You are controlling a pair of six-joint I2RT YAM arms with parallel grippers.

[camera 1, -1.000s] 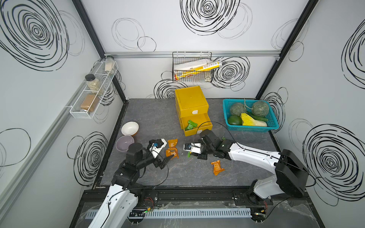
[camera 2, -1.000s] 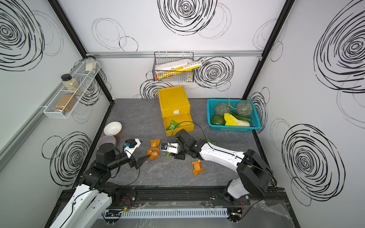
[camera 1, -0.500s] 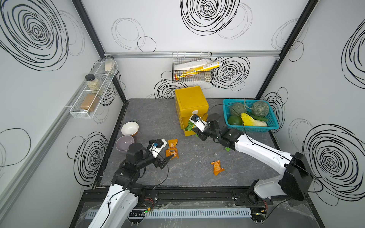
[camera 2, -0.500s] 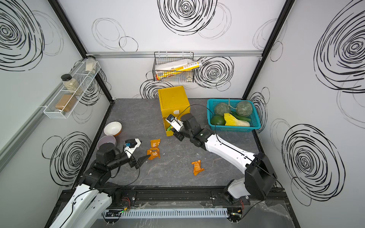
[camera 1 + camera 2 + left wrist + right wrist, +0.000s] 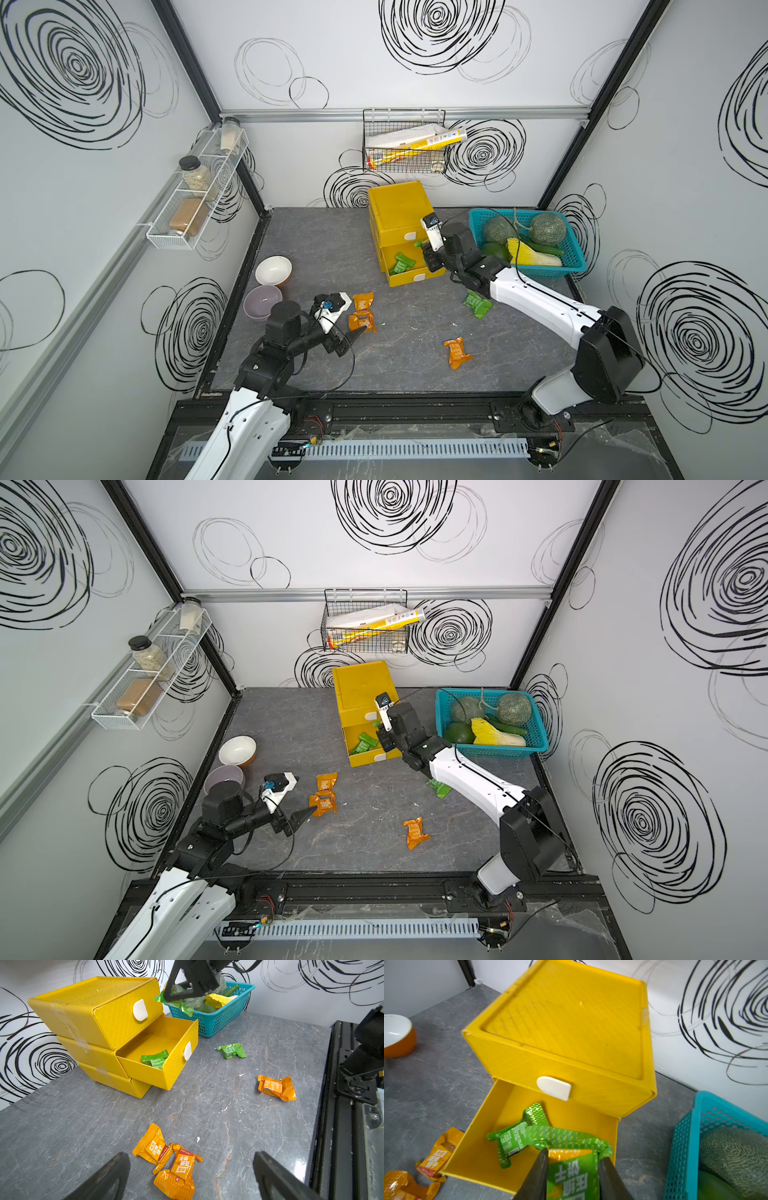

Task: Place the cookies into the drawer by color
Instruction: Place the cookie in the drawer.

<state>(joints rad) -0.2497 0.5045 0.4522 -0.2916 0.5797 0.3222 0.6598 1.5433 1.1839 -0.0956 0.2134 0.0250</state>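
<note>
The yellow drawer point(image 5: 397, 208) point(image 5: 99, 1007) stands at the back with its middle tray point(image 5: 178, 1064) pulled out. One green cookie point(image 5: 402, 263) point(image 5: 517, 1136) lies inside. My right gripper point(image 5: 572, 1155) point(image 5: 428, 253) hovers over the tray's right front corner, shut on another green cookie point(image 5: 571, 1176). A third green cookie point(image 5: 478, 304) point(image 5: 231, 1050) lies on the table under the right arm. My left gripper point(image 5: 191, 1155) point(image 5: 349, 336) is open, well above the table, right beside two orange cookies point(image 5: 363, 301) point(image 5: 180, 1172). A third orange cookie point(image 5: 457, 352) lies front centre.
A teal basket point(image 5: 575, 259) of melons and vegetables stands just right of the drawer, close to the right arm. Two bowls point(image 5: 273, 270) point(image 5: 262, 300) sit at the left edge. A wire basket point(image 5: 405, 141) hangs on the back wall.
My right arm has lifted from the middle of the table and swung back to the open tray, carrying the green cookie. The left arm has not moved.
</note>
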